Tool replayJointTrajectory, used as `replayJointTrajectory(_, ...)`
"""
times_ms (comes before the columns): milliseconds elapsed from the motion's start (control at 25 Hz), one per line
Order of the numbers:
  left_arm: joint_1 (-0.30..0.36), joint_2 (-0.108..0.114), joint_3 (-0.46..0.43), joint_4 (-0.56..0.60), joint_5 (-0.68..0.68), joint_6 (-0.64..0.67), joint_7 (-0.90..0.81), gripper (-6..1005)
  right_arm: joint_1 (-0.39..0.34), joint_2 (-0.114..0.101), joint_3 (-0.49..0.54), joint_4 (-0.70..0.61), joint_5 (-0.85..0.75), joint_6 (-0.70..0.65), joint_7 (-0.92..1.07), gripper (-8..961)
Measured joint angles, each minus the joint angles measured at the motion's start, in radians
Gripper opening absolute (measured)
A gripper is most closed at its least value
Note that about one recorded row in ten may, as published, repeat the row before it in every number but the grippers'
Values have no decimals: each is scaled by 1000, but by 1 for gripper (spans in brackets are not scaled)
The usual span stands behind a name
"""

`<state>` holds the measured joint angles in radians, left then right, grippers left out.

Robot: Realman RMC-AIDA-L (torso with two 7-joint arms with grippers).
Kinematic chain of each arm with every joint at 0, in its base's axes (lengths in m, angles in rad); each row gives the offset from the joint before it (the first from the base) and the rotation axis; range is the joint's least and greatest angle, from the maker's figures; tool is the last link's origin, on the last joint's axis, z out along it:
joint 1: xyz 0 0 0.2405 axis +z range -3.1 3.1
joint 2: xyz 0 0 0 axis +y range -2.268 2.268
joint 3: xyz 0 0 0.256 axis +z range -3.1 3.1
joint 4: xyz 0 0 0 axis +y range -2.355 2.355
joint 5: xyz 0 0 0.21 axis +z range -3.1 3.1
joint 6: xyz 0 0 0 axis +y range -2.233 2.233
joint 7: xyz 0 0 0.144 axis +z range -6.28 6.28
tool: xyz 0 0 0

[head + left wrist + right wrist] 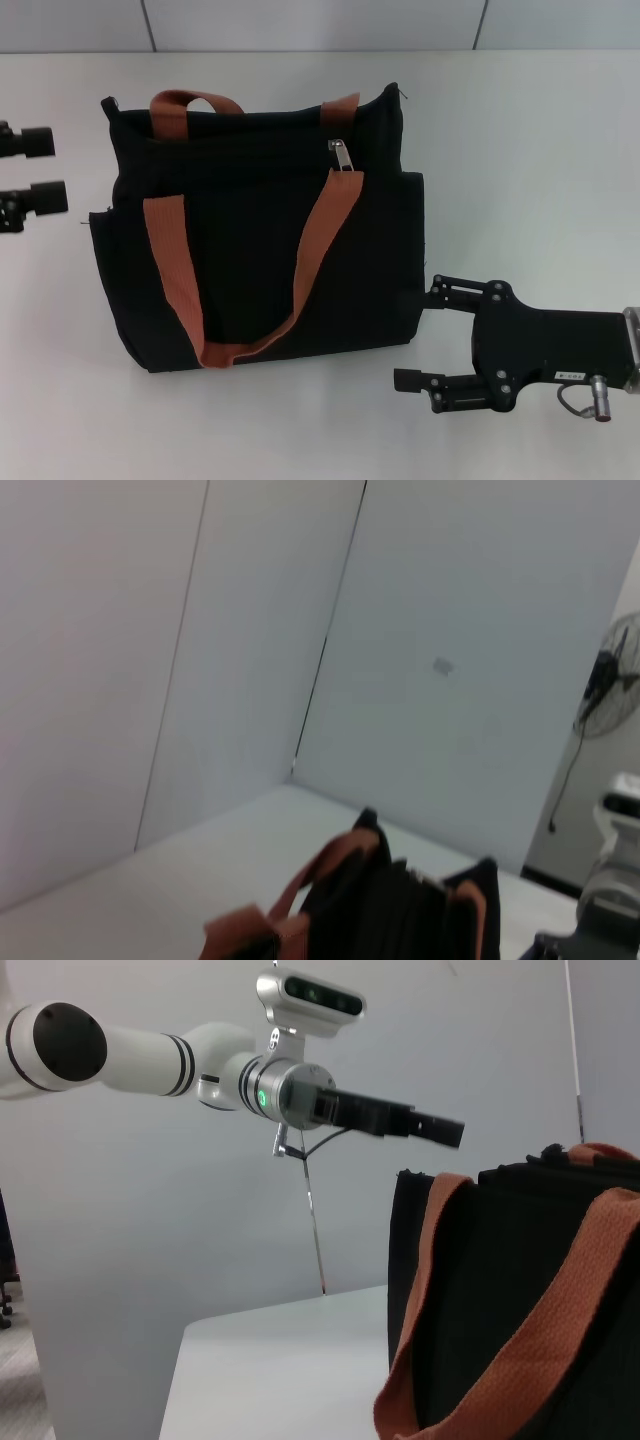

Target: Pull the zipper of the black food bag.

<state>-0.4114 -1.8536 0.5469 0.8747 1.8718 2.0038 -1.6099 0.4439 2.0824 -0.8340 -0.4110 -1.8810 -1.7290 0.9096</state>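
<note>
Resting place: the black food bag [260, 250] stands upright on the white counter [520, 150], centre-left in the head view, its opening facing up
Zipper: the zipper [341, 155], a small silver tab, sits near the bag's upper edge toward its right end, just above where one orange-brown strap [315, 255] meets the bag
Straps: one handle loops down over the bag's front face, the other handle [190, 103] arches at the top edge
Left gripper: the left gripper [38, 170] is at the left edge, beside the bag's upper left corner but apart from it, fingers spread
Right gripper: the right gripper [420, 335] is near the bag's lower right corner, fingers spread, holding nothing
Surroundings: pale panelled wall [320, 22] behind the counter
</note>
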Motion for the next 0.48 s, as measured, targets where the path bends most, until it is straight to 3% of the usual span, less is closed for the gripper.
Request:
replayJointTrajectory(160, 0, -14, -10, -33, -63, 9, 13, 826, 8, -1, -1, 5, -2, 22, 0, 817)
replayJointTrajectory(240, 4, -41, -2, -79, -149, 10, 45, 828, 15, -1, -1, 10, -2, 36, 0, 817)
replayJointTrajectory(320, 4, -41, -2, -79, -149, 10, 45, 829, 23, -1, -1, 17, -3, 50, 0, 817)
replayJointTrajectory(400, 36, -101, 76, -133, -318, 11, 136, 829, 28, -1, -1, 21, -3, 63, 0, 817)
replayJointTrajectory(480, 56, -123, 159, -146, -376, 12, 207, 829, 33, -1, -1, 22, -3, 83, 1, 817)
